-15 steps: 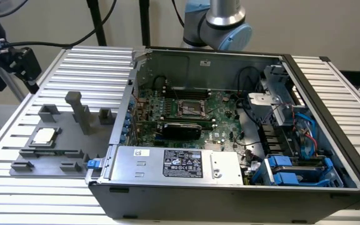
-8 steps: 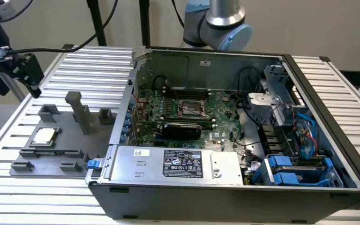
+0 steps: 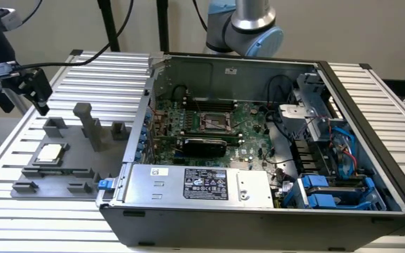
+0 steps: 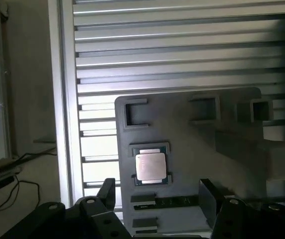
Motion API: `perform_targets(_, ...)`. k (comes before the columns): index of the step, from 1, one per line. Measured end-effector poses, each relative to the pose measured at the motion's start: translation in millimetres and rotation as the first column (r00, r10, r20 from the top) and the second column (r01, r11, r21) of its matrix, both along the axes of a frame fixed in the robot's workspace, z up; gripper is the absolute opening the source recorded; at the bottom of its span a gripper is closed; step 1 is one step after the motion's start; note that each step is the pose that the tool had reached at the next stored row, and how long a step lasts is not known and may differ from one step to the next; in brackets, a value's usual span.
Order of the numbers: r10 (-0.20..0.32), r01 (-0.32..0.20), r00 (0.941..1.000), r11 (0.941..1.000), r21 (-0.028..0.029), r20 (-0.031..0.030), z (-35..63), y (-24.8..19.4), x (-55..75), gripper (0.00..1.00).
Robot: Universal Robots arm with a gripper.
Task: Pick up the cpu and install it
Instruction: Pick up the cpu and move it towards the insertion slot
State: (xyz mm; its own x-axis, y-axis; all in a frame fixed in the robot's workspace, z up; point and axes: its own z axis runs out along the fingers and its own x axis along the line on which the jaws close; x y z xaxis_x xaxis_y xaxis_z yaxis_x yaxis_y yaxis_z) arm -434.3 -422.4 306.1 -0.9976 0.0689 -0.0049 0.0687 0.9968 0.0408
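**Cpu sits in its fixture, gripper hangs above it**

The gripper [image 3: 23,103] hovers over the grey fixture [image 3: 83,176] at the exterior view's left, with its jaws spread wide and nothing between them. The cpu [image 3: 50,153] lies flat in a square pocket of that fixture, silvery top up, well apart from the open computer case [image 3: 223,66].

Inside the case, the power supply carries a black-and-white label [image 3: 206,183]. Its print is too small to read, as is the small sticker [image 3: 231,69] on the back wall. The exterior view takes in the motherboard socket [image 3: 217,122] and the slatted table [image 3: 104,68]. The wrist view looks straight down on the cpu, with the two black fingers [image 4: 107,191] at the bottom of the picture, not touching it. I can't make out any marking on its lid.
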Motion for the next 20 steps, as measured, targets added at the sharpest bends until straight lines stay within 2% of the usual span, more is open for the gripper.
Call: perform_targets(20, 0.0, 0.0, 1.0, 1.0, 0.0, 0.0, -36.4, 0.0, -2.8, 0.77)
